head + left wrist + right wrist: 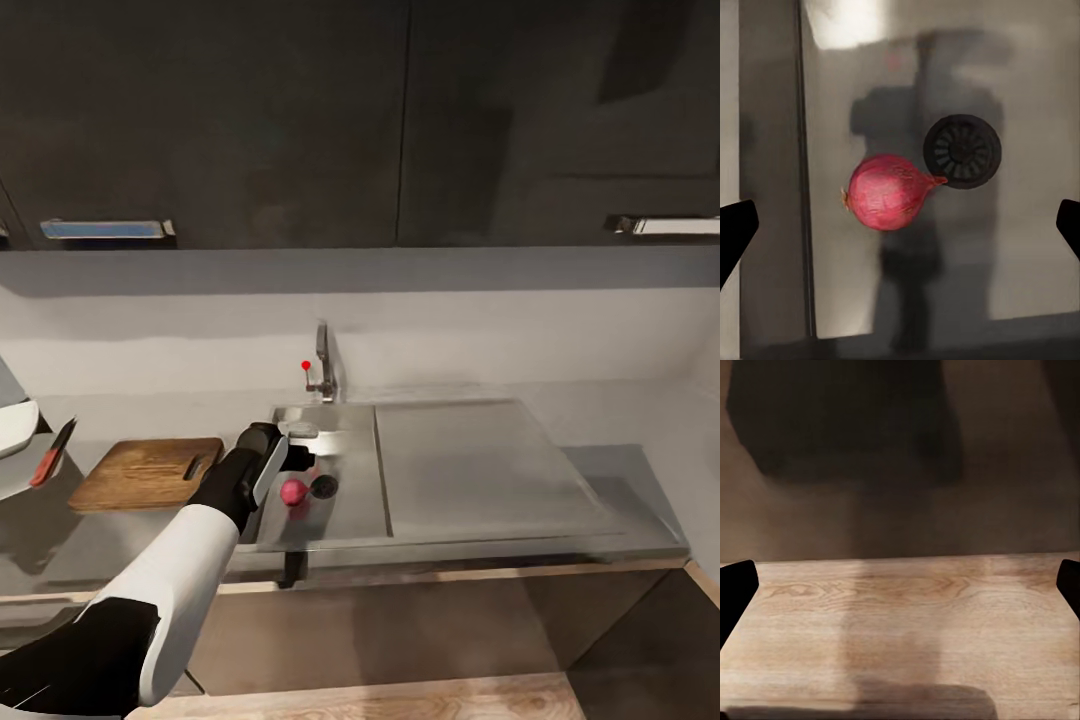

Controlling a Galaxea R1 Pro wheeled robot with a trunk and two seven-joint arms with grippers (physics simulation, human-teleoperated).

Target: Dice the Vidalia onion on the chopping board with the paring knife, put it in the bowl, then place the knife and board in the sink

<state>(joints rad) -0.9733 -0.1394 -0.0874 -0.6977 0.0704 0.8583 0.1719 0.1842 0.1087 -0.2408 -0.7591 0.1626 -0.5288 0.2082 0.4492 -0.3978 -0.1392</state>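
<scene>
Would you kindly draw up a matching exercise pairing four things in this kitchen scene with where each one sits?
Things:
1. onion
2. paring knife
3. chopping board
4. left gripper

Places:
A. on the countertop, directly beside the sink
B. in the basin, next to the round drain
C. above the basin, fingers spread wide
D. on the countertop, on the far side of the board from the sink

Pairs: 1-B, 2-D, 3-A, 4-C

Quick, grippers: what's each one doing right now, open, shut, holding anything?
Left gripper: open, empty, fingers spread wide above the onion in the sink.
Right gripper: open, empty, wooden floor beyond its fingers.
</scene>
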